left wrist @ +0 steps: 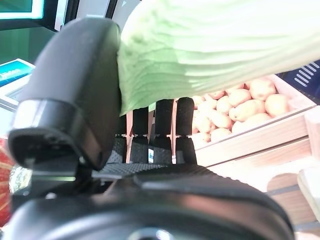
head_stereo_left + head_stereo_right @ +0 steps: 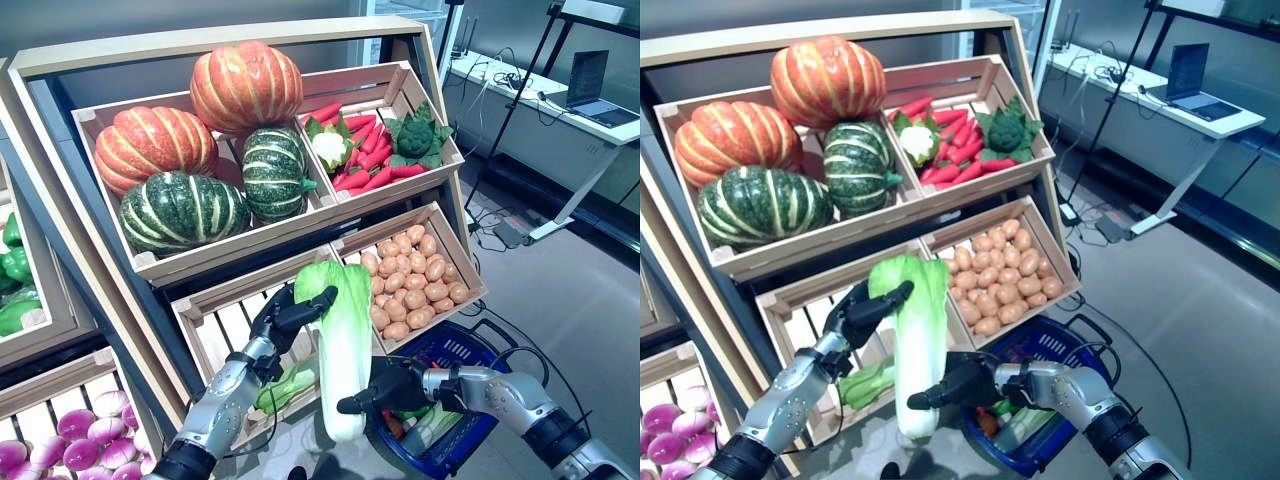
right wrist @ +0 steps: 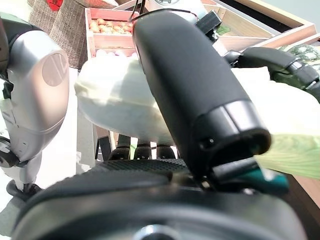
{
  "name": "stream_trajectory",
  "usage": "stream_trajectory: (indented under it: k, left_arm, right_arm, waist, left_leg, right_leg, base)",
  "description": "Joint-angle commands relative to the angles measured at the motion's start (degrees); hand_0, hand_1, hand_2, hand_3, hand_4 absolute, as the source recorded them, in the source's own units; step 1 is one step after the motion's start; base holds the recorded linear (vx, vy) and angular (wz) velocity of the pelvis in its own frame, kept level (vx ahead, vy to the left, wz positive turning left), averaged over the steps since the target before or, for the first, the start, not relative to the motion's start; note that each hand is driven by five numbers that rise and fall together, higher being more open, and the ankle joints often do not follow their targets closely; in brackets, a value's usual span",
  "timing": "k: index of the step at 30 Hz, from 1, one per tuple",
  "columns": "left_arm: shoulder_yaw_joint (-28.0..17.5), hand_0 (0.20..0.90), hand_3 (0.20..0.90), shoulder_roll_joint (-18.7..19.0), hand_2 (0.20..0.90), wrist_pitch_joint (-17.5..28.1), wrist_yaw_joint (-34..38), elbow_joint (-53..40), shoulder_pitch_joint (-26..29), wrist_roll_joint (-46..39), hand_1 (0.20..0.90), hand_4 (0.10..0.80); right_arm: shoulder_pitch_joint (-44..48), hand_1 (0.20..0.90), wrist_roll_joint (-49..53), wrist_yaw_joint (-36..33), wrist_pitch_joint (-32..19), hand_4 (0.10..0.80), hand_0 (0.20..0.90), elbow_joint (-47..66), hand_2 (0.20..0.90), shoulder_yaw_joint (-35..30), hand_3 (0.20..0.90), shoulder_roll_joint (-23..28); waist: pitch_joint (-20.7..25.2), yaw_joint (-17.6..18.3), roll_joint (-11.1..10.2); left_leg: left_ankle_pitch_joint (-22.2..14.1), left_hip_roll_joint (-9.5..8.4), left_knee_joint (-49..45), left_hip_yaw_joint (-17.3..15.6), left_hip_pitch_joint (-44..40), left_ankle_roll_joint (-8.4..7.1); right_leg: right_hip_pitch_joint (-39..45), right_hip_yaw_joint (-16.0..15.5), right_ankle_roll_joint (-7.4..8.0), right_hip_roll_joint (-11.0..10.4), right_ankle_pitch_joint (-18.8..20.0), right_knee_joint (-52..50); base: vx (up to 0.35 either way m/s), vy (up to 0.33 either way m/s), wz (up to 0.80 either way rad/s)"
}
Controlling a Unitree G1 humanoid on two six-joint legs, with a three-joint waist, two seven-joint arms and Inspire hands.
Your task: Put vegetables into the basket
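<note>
Cabbage (image 2: 345, 340) held upright between crate shelf (image 2: 215, 330) and blue basket (image 2: 455, 350): left hand (image 2: 285, 312) curled round leafy top, right hand (image 2: 390, 385) open at white stem.

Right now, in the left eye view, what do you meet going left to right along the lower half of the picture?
Purple turnips → left hand → napa cabbage held by the left hand → right hand → blue basket. The potato crate sits above the basket, so I leave it out.
</note>
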State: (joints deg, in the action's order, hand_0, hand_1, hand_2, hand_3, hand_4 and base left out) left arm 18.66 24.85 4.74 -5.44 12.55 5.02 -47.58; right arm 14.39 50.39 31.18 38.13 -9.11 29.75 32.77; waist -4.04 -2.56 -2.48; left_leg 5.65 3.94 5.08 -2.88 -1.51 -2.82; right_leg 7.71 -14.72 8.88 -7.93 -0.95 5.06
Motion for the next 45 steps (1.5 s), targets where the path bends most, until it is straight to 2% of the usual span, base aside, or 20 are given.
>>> stream_trajectory:
  k: [1,16,17,18,19,26,37,41,45]
  left_arm:
    - [0.0,0.3,0.3,-3.5,0.3,5.8,-1.8,-3.1,8.5,-2.6,0.3,0.4]
    - [-0.3,0.3,0.3,-3.4,0.3,4.8,-1.7,-3.6,8.0,-2.4,0.3,0.4]
    - [-0.4,0.335,0.335,-3.3,0.335,4.8,-2.1,-3.5,8.1,-2.1,0.335,0.424]
    - [-0.4,0.662,0.662,-3.3,0.662,4.9,-2.5,-3.4,8.0,-1.7,0.662,0.642]
    - [-0.3,0.9,0.9,-3.2,0.9,4.9,-2.4,-3.5,7.9,-1.7,0.9,0.8]
    - [-1.4,0.9,0.9,-2.7,0.9,4.3,-3.6,-4.0,7.9,-2.9,0.9,0.8]
    - [-3.4,0.9,0.9,-2.7,0.9,2.1,-6.2,-4.8,7.2,-6.0,0.9,0.8]
    - [-4.7,0.9,0.9,-3.0,0.9,1.8,-7.0,-4.1,6.9,-6.6,0.9,0.8]
    - [-6.8,0.9,0.9,-3.6,0.9,1.3,-8.7,-4.2,6.3,-7.8,0.9,0.8]
  right_arm:
    - [4.4,0.3,5.2,-0.7,-7.2,0.4,0.3,4.4,0.3,0.3,0.3,-3.3]
    - [2.7,0.3,9.2,-4.6,-9.3,0.4,0.3,5.5,0.3,-1.6,0.3,-5.3]
    - [2.6,0.3,9.3,-4.9,-9.8,0.4,0.3,5.6,0.3,-2.0,0.3,-5.3]
    - [2.6,0.3,9.6,-5.1,-10.2,0.4,0.3,5.7,0.3,-2.2,0.3,-5.3]
    - [2.6,0.3,9.9,-5.5,-10.7,0.4,0.3,5.8,0.3,-2.4,0.3,-5.2]
    - [1.7,0.3,11.5,-7.8,-13.4,0.4,0.3,7.2,0.3,-5.2,0.3,-4.1]
    - [1.4,0.3,15.6,-10.4,-23.7,0.4,0.3,10.1,0.3,-12.7,0.3,-4.3]
    - [0.8,0.3,17.1,-12.4,-27.2,0.4,0.3,11.1,0.3,-16.4,0.3,-5.5]
    - [-0.6,0.3,19.3,-14.9,-32.9,0.4,0.3,11.7,0.3,-22.8,0.3,-8.2]
  waist:
    - [3.1,-0.9,-1.1]
    - [3.4,-0.6,-0.8]
    - [3.4,-0.6,-0.8]
    - [3.4,-0.6,-0.8]
    - [3.4,-0.5,-0.8]
    - [3.4,-0.2,-0.7]
    - [3.3,0.3,-0.2]
    - [3.2,0.6,-0.1]
    - [3.1,1.0,0.0]
  left_leg:
    - [-5.4,-0.42,-0.1,-0.9,-2.9,-0.15]
    - [-5.4,-0.26,-0.1,-1.0,-3.0,-0.13]
    - [-5.5,-0.28,-0.1,-1.0,-3.1,-0.08]
    - [-5.5,-0.22,-0.1,-1.0,-3.1,-0.13]
    - [-5.5,-0.18,-0.1,-1.0,-3.0,-0.19]
    - [-5.5,0.02,-0.1,-1.3,-3.1,-0.27]
    - [-5.8,0.41,-0.1,-1.5,-3.3,-0.3]
    - [-5.9,0.6,-0.1,-1.9,-3.3,-0.28]
    - [-6.2,0.68,-0.1,-2.2,-3.4,-0.07]
  right_leg:
    - [-2.0,1.3,0.37,-3.6,4.3,-0.8]
    - [-2.0,1.8,0.45,-3.6,4.2,-0.8]
    - [-1.9,1.8,0.44,-3.5,4.2,-0.8]
    - [-1.9,1.9,0.43,-3.5,4.2,-0.8]
    - [-2.0,1.9,0.4,-3.5,4.2,-0.8]
    - [-1.8,2.3,0.46,-3.3,4.2,-0.6]
    - [-2.0,2.6,0.34,-3.0,3.9,-0.7]
    - [-2.1,3.0,0.36,-2.9,3.8,-0.8]
    - [-2.2,3.5,0.31,-2.7,3.6,-0.8]
  base:
    - [0.0,0.0,0.0]
    - [0.0,0.0,0.0]
    - [0.0,0.0,0.0]
    - [0.0,0.0,0.0]
    - [0.0,0.0,0.0]
    - [0.0,0.0,0.0]
    - [0.0,0.0,0.0]
    - [0.0,0.0,0.0]
    - [-0.008,-0.008,-0.06]
